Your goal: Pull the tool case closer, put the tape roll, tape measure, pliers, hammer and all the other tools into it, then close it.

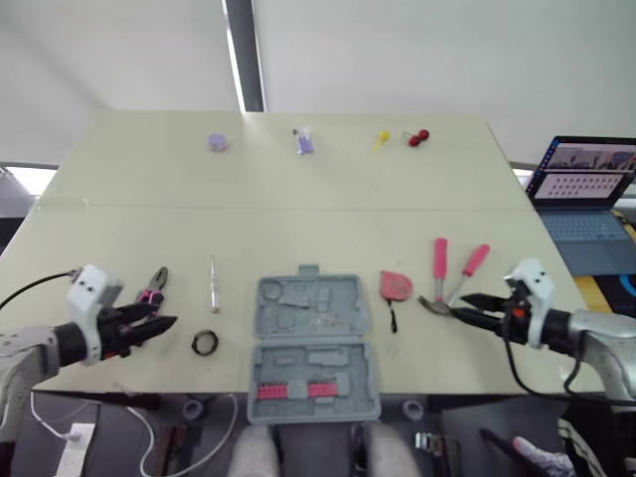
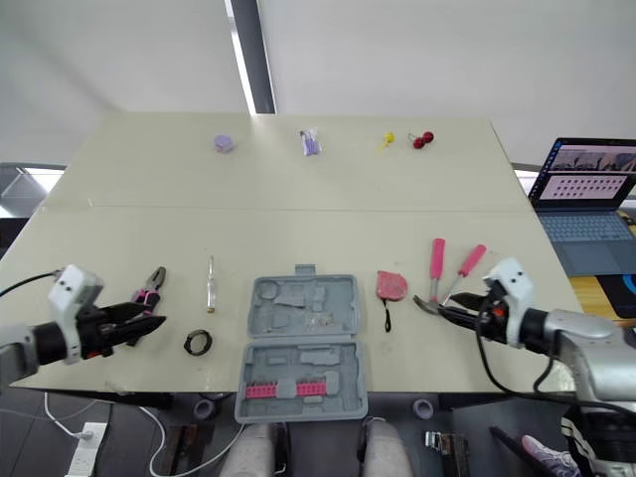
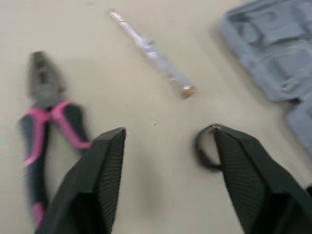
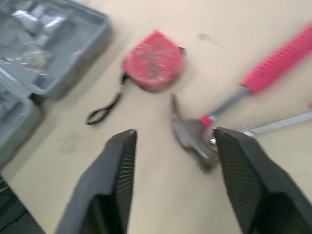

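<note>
Lying unfolded at bottom centre: tool case [image 1: 313, 348]. Left gripper [image 1: 162, 321], jaws apart, lower left beside pliers [image 1: 152, 289]. Right gripper [image 1: 463, 306], jaws apart, lower right near hammer [image 4: 192, 139].

The tool case [image 1: 314, 348] looks like matt grey moulded plastic. The hammer [image 4: 191, 135] has a dull metal head and a ribbed pink grip. The pale counter [image 1: 298, 229] is smooth and matt.
</note>
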Action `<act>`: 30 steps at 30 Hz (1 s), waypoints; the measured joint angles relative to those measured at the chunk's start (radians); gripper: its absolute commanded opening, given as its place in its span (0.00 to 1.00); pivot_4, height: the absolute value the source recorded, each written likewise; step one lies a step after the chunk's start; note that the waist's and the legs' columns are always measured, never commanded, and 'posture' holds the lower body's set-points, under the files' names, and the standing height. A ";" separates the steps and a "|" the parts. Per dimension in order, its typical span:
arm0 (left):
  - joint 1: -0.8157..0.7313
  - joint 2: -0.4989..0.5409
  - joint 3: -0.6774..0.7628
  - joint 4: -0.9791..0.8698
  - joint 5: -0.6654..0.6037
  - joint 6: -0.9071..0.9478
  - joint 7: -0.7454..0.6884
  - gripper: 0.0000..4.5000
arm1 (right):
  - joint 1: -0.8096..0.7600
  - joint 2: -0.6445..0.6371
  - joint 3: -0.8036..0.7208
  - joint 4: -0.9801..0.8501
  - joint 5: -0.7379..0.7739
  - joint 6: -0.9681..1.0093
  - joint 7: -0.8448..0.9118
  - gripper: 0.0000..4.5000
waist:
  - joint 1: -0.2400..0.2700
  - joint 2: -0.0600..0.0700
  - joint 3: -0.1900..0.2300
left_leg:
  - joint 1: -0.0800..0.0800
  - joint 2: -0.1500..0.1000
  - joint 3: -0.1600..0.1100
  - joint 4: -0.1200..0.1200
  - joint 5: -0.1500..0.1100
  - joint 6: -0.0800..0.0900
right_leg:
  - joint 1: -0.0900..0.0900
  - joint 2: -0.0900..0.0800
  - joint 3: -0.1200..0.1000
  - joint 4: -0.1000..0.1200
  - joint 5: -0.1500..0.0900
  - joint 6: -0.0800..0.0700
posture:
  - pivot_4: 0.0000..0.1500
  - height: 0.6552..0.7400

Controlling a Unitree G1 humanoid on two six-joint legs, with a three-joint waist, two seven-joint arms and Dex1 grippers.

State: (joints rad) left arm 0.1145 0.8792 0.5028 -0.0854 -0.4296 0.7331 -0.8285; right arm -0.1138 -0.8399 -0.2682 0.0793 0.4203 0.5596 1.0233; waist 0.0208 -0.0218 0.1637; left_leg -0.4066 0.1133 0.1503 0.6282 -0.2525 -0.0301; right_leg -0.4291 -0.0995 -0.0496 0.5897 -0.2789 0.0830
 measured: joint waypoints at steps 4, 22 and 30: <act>0.042 0.003 0.130 0.213 0.052 -0.146 0.041 1.00 | -0.008 -0.035 -0.067 0.191 -0.013 -0.105 0.017 0.99 | -0.003 0.000 0.000 | 0.000 0.000 0.000 -0.001 -0.001 0.000 | -0.001 0.000 0.000 -0.001 0.000 0.000 | 1.00 1.00; 0.124 -0.115 0.203 0.332 0.010 -0.453 -0.032 1.00 | -0.069 -0.013 -0.050 0.332 -0.030 -0.291 0.054 0.99 | -0.021 0.000 0.000 | 0.000 0.001 0.004 -0.006 -0.001 -0.001 | 0.001 -0.001 0.001 -0.005 0.001 0.001 | 1.00 1.00; 0.192 -0.116 0.047 0.048 0.002 -0.520 -0.162 1.00 | -0.085 0.012 0.081 -0.086 0.066 -0.118 0.102 0.99 | -0.020 0.000 0.000 | 0.000 0.001 0.006 -0.006 -0.001 -0.001 | 0.001 0.002 0.004 -0.002 0.000 0.001 | 1.00 1.00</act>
State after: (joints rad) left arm 0.3062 0.7627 0.5494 -0.0376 -0.4274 0.2128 -0.9900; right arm -0.1987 -0.8275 -0.1869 -0.0065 0.4862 0.4412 1.1256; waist 0.0012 -0.0218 0.1635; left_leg -0.4066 0.1144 0.1562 0.6223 -0.2537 -0.0311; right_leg -0.4277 -0.0979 -0.0461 0.5880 -0.2784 0.0839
